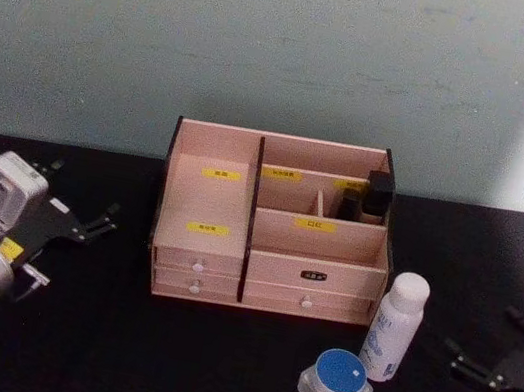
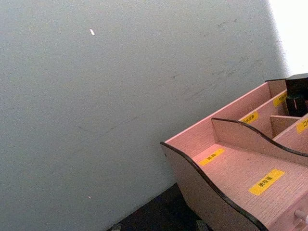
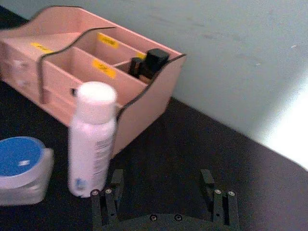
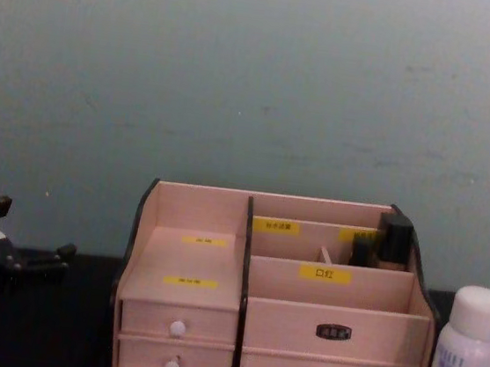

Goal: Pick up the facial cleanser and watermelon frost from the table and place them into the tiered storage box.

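Standing nearest, before the box's right end, is the blue-lidded jar on the black table. The white bottle stands upright just behind the jar, near the box's front right corner. The right gripper, right of the box, is spread wide and empty. The left gripper, left of the box, is likewise wide and empty. Dark items stand in the box's back right compartment.

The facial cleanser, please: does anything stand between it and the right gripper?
Nothing visible does. The right gripper sits open to the right of the facial cleanser, with bare black table between them. The watermelon frost stands nearer the robot, off that line. The left gripper rests left of the tiered storage box.
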